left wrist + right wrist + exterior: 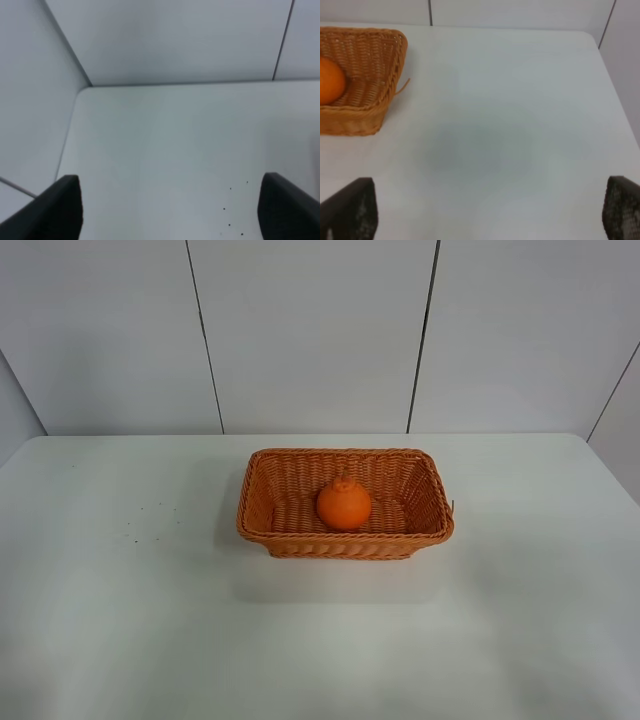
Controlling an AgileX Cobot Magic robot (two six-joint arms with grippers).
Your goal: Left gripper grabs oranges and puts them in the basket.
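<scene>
The orange sits inside the wicker basket at the middle of the white table; its knobbly top points up. It also shows in the right wrist view, inside the basket. Neither arm shows in the high view. My left gripper is open and empty, its two black fingertips wide apart above bare table near the table's far left corner. My right gripper is open and empty, over bare table to the right of the basket.
The white table meets a grey panelled wall at the back. Several small dark specks lie on the table left of the basket; they also show in the left wrist view.
</scene>
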